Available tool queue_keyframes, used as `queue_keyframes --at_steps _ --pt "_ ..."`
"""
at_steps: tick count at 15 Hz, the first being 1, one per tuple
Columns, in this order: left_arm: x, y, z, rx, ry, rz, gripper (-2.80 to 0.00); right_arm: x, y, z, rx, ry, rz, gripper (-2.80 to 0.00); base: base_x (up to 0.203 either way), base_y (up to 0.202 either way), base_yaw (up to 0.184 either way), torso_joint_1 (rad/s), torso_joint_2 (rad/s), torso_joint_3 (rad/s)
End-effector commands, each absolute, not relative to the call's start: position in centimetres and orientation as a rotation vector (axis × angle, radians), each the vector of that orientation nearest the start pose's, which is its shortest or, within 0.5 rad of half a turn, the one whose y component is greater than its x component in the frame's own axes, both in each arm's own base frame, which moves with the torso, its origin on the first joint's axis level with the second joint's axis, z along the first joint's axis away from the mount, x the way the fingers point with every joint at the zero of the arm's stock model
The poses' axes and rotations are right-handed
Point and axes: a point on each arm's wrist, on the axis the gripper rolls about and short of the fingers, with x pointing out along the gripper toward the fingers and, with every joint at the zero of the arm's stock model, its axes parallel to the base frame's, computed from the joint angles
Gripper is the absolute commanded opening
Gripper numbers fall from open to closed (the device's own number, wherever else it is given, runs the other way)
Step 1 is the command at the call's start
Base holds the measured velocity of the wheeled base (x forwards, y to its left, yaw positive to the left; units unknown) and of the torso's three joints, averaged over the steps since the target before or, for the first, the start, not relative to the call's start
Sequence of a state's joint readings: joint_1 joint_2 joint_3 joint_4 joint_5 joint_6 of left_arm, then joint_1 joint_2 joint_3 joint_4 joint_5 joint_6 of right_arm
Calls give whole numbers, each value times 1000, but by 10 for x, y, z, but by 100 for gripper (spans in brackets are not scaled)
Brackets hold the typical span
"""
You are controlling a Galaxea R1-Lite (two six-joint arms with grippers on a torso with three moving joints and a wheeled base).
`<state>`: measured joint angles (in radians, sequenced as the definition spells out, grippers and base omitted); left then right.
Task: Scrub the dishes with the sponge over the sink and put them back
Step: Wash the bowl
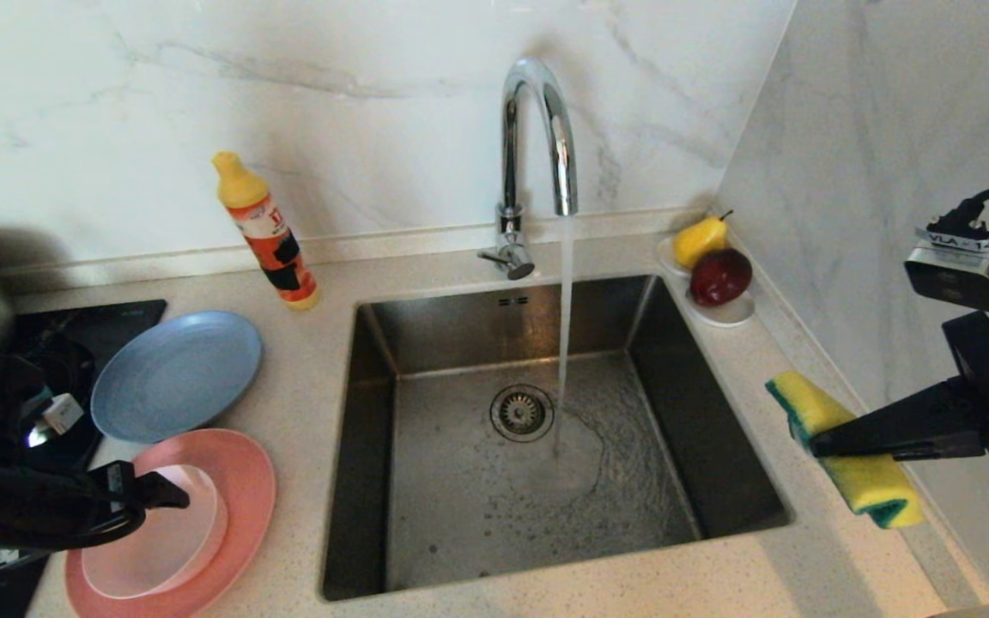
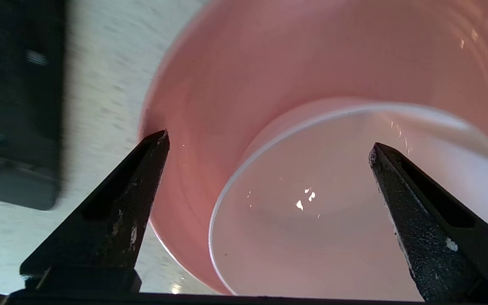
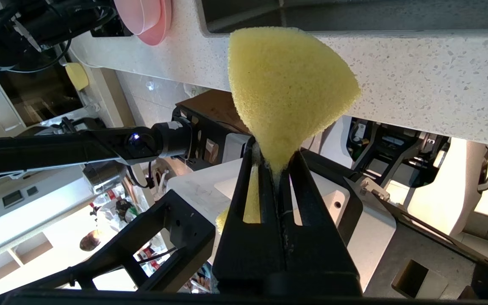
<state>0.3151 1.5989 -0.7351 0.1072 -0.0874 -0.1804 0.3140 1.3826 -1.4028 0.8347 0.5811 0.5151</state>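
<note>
Head view alone shows tap [image 1: 537, 137] running.

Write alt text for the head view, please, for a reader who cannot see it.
Water runs from the faucet into the steel sink. The right gripper holds a yellow sponge at the sink's right; the left gripper, jaws open, is over a pale bowl on a pink plate.

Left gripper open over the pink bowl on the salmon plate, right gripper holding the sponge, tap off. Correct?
Not quite: the tap is running. The head view shows water streaming into the sink. The rest holds: left gripper open over the pink bowl on the salmon plate, right gripper holding the sponge.
</note>
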Motion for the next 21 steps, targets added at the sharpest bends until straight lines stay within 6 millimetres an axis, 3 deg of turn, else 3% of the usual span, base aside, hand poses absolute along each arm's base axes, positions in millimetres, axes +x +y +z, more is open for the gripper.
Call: queue_keyframes --at_steps 1,9,21 --pt "227 77 129 -354 940 325 0 171 69 302 568 1040 614 -280 0 0 0 0 0 0" --pt "230 104 124 -347 915 410 0 174 70 300 569 1050 613 -280 0 0 0 0 0 0" --pt "231 103 120 -480 934 416 0 173 70 301 568 1045 615 -280 0 0 0 0 0 0"
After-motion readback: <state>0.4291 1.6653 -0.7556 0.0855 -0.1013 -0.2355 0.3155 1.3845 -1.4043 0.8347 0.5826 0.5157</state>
